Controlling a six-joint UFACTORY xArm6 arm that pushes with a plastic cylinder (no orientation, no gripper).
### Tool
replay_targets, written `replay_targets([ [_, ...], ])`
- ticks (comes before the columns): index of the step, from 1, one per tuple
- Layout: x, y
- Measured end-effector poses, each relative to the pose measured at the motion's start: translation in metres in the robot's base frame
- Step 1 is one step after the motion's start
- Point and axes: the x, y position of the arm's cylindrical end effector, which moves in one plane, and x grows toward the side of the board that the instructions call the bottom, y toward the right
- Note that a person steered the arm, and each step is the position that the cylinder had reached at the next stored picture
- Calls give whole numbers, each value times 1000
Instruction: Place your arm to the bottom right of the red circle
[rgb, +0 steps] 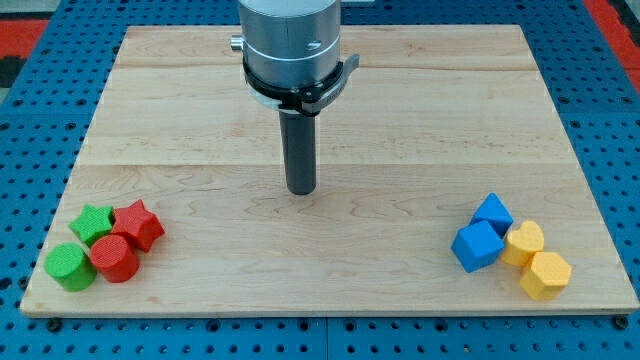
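Nearest to us on the left, the red circle (115, 258) sits close to the near edge of the wooden board (400, 120), packed into a small cluster: a green cylinder (69, 266) touches it on its left, a green star (93, 222) lies just behind, and a red star (138, 224) sits behind it and slightly to the right. Over on the near right, well apart from that group, we see two blue blocks (483, 235) pressed against a yellow block (525, 242) and a yellow hexagon (546, 274).

Farther back, near the middle of the board, my tip (301, 190) rests on bare wood, touching no block. There is no pincer on this arm, only the rod, so nothing is held.

We judge the approach step barely begun: my tip is well to the right of the red circle and farther away than it. The next move calls for sliding nearer and leftward, stopping on the open strip just right of the circle and nearer than it. That strip by the board's edge looks narrow, so we should come in from the right and stop short of nudging the circle or the red star.
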Motion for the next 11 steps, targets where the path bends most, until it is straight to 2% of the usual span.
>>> replay_targets([
  [1,2,1],
  [2,24,-16],
  [3,117,-14],
  [4,141,-32],
  [6,140,-102],
  [7,140,-158],
  [8,141,-180],
  [10,113,-155],
  [11,140,-155],
])
